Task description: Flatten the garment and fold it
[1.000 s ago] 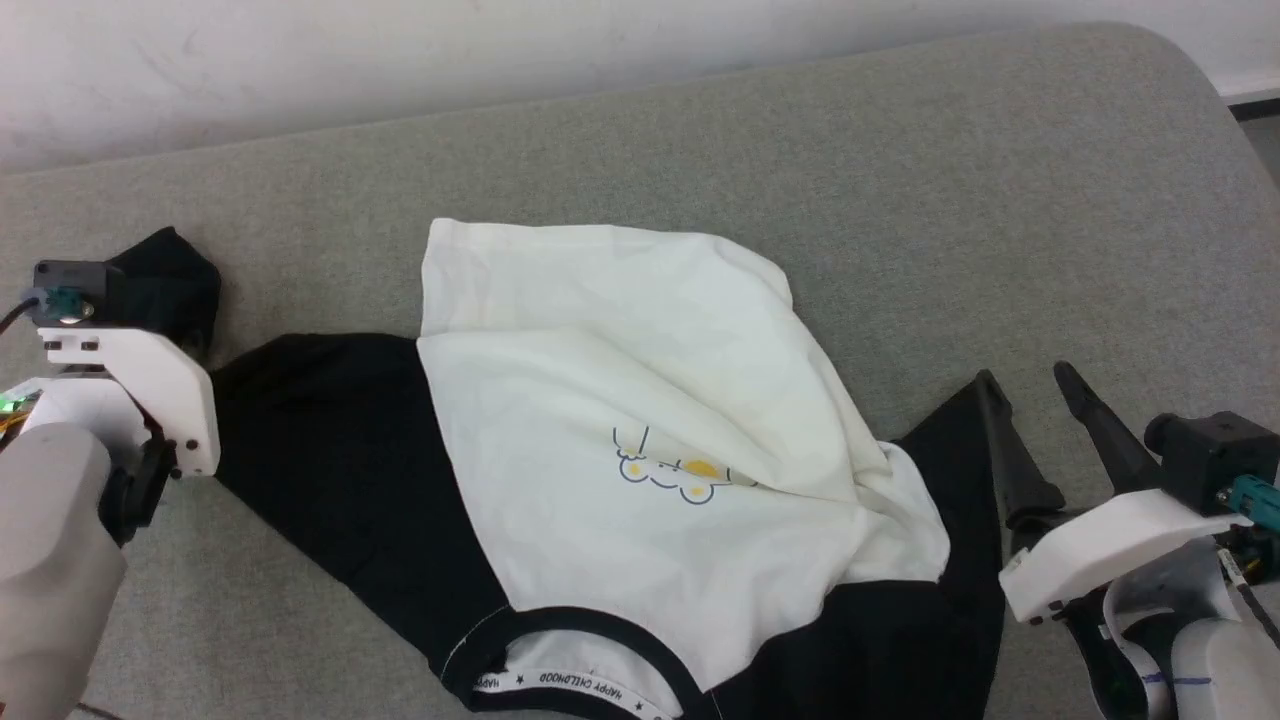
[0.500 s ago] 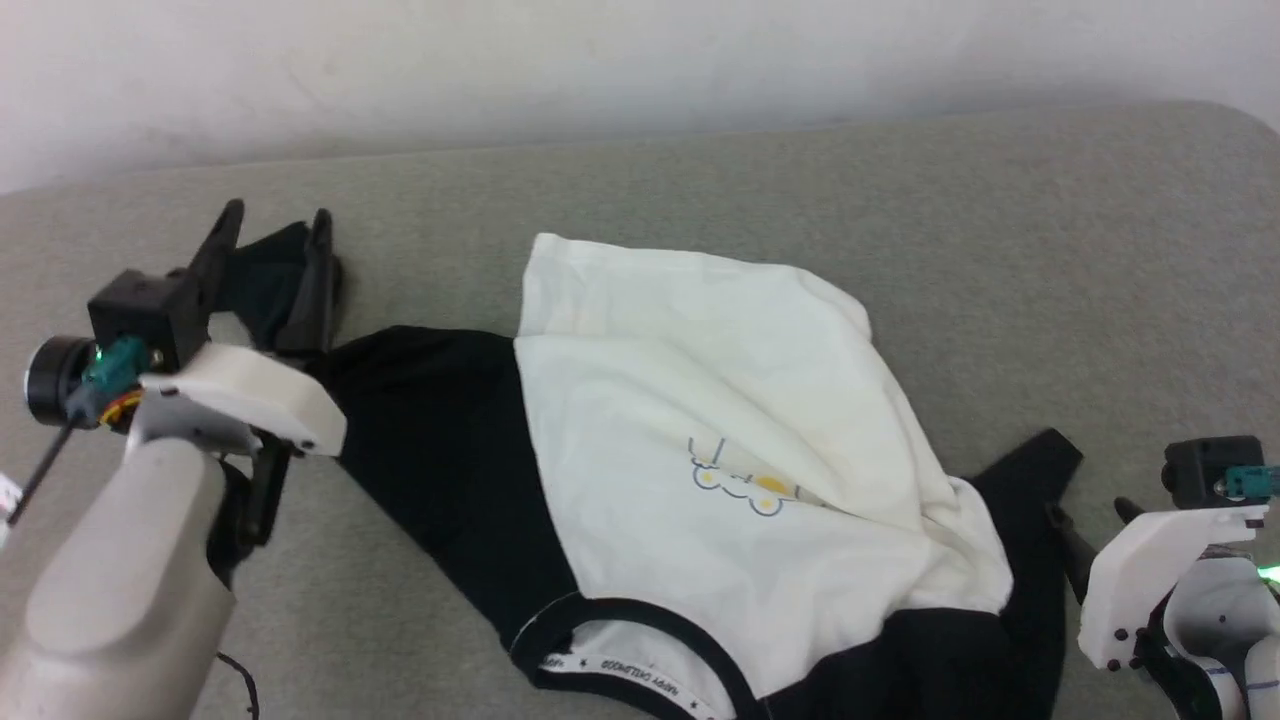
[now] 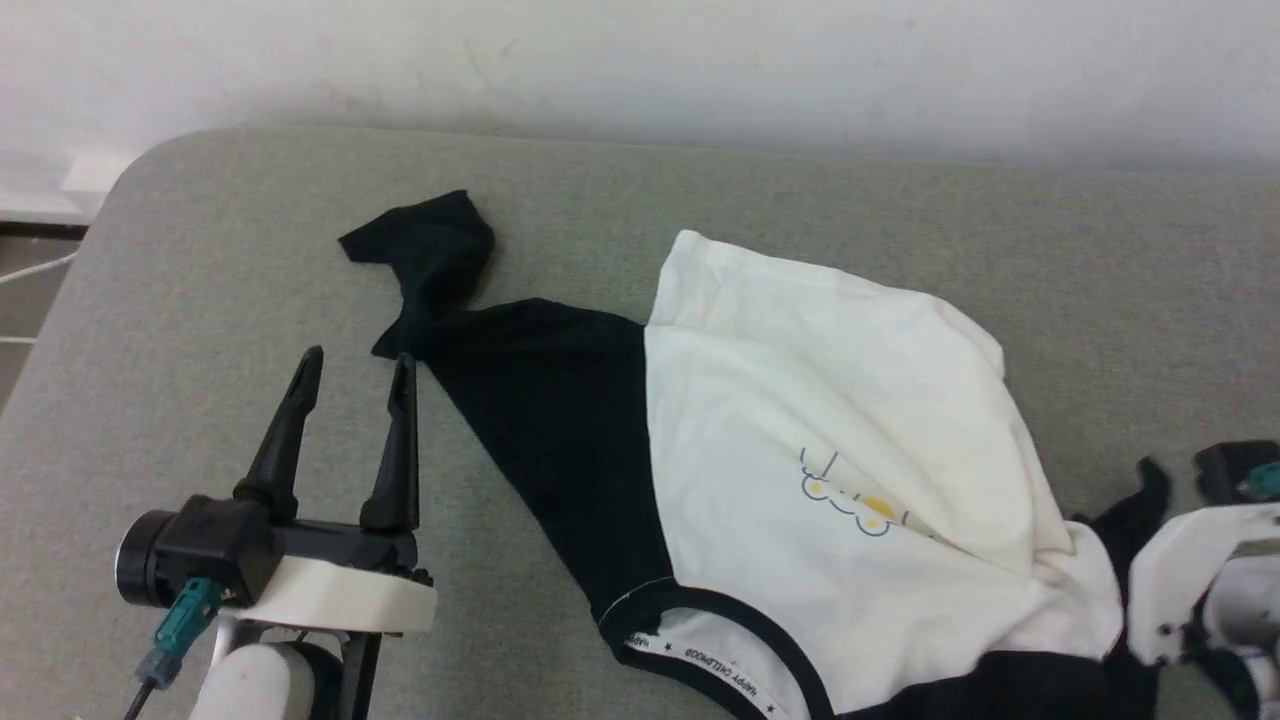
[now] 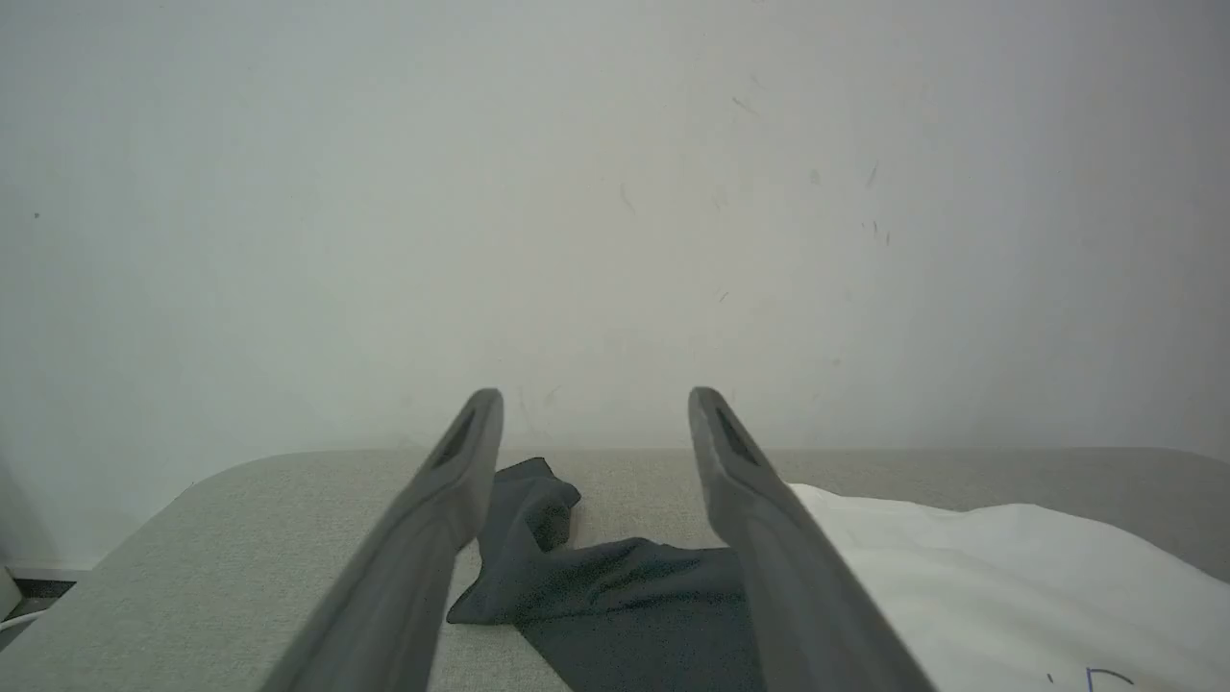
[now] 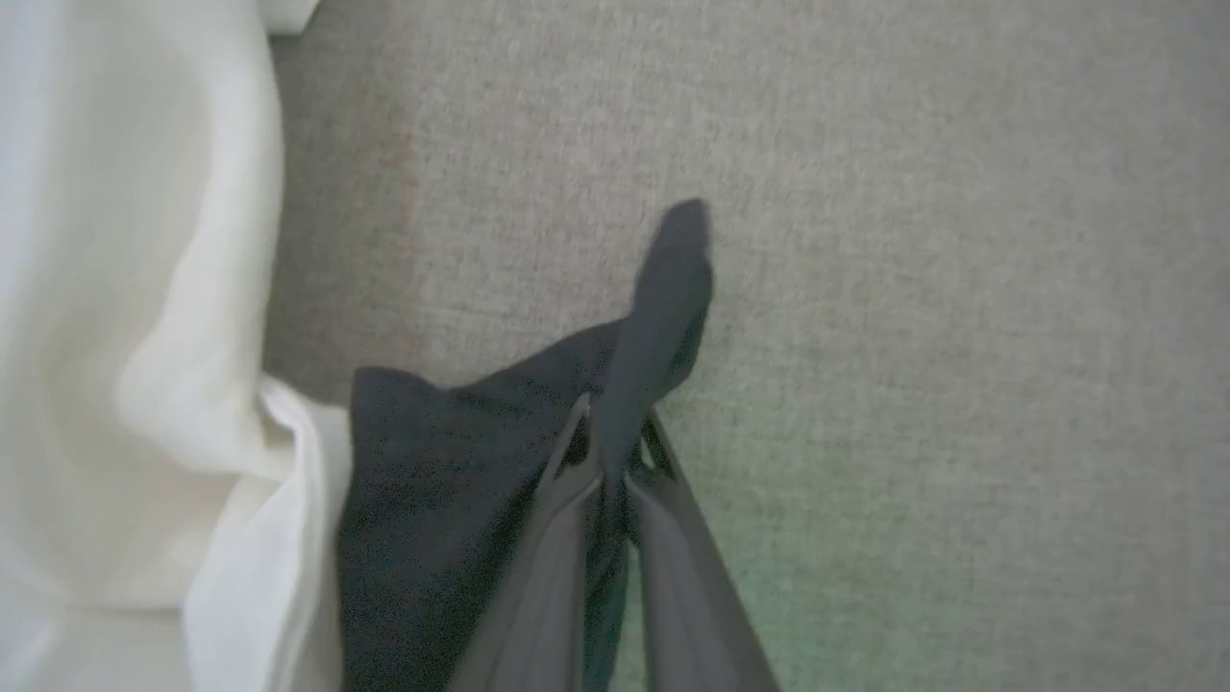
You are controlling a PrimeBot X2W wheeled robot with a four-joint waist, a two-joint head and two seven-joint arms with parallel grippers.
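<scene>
Head view: garment [image 3: 850, 400] is lying crumpled on grey cushion [image 3: 800, 190], covering the centre out to 4 o'clock. Neckband [image 3: 715, 650] is sitting at 6 o'clock, yellow print [image 3: 850, 495] is showing on the white chest, and one black sleeve [image 3: 430, 250] is reaching out to 10 o'clock. Left gripper [image 3: 358, 356] is sitting at 8 o'clock, fingers spread and gripping nothing. Its inner fingertip is just beside the sleeve's edge, with the twisted sleeve end lying at its 1 o'clock. Left wrist view: both fingers are standing wide apart, pointing at pale wall [image 4: 615, 192]. The sleeve is lying on the cushion between and beyond them, white body at 4 o'clock. Right wrist view: right gripper [image 5: 613, 442] is showing at 6 o'clock, fingers pressed together and pinching the other black sleeve [image 5: 663, 279]. The sleeve tip is sticking out at 12 o'clock past the fingertips, and the white body is bunching at 9 o'clock.
</scene>
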